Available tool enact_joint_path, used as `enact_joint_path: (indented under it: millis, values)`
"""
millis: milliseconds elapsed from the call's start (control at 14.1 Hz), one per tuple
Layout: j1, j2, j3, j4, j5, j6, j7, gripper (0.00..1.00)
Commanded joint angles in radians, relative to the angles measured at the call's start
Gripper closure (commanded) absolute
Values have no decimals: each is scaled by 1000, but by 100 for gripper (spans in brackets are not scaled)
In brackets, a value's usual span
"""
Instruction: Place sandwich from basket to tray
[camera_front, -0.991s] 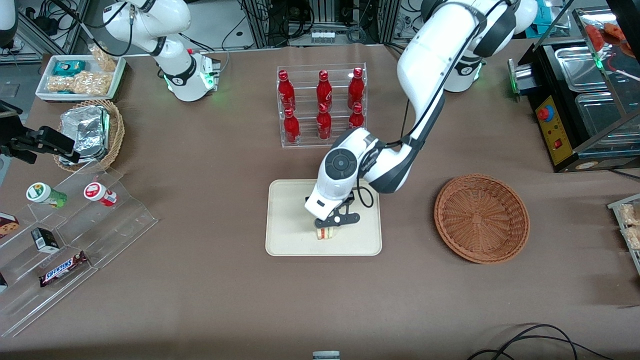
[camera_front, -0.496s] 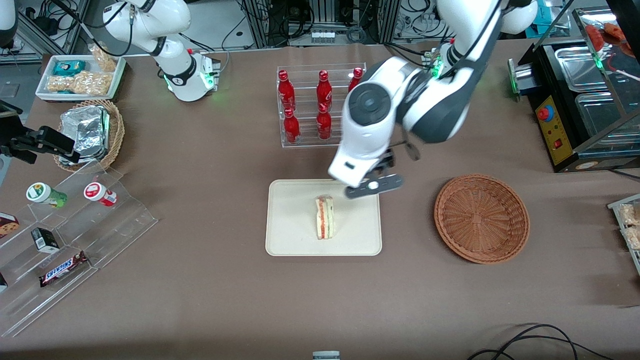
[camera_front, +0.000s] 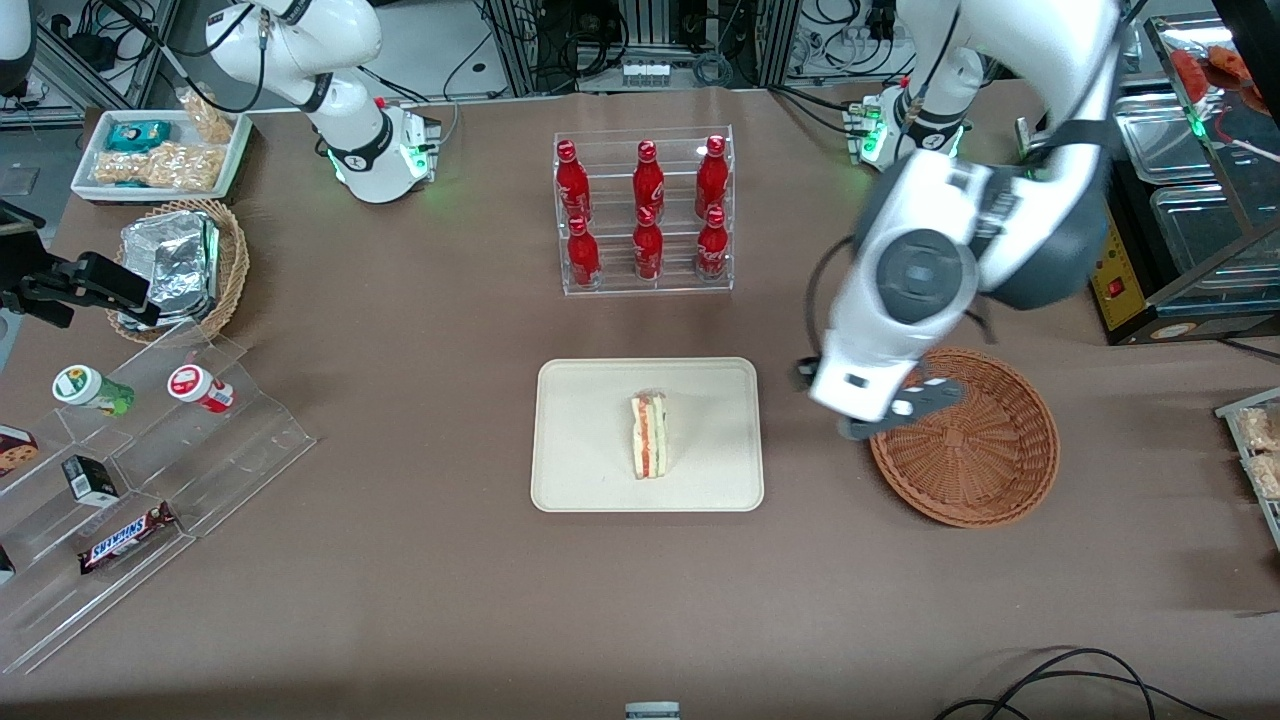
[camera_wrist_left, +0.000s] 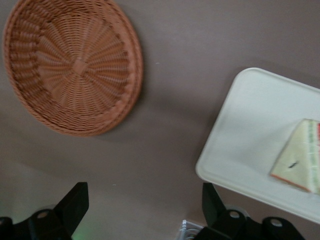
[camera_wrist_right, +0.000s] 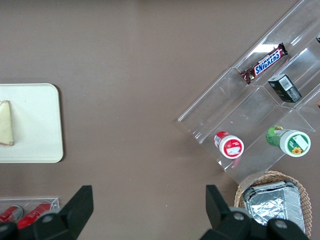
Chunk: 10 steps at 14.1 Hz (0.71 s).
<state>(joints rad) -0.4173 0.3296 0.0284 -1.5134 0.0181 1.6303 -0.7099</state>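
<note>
Hovering now over the basket (camera_front: 963, 437) rim at center right of the front view, gripper (camera_front: 893, 412) has left the tray (camera_front: 590, 470); fingers (camera_wrist_left: 75, 203) spread, holding nothing. Sandwich (camera_front: 649, 434) unchanged at frame center, on its side on the tray.

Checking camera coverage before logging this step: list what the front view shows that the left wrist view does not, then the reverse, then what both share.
Only the front view shows the rack of red bottles, the tan basket of foil packets, the clear stepped shelf with a Snickers bar, and the whole tray.

Only the left wrist view shows the gripper from above, its fingers spread apart with nothing between them, over bare table between basket and tray.

Both show the empty basket and the sandwich resting on the tray.
</note>
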Motion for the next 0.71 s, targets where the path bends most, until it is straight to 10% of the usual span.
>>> enact_joint_path:
  millis: [0,637]
  values:
    - [87,-209,-8,-219,8,2,148,0]
    - [414,-406,-145,-288,14,-58,573,0]
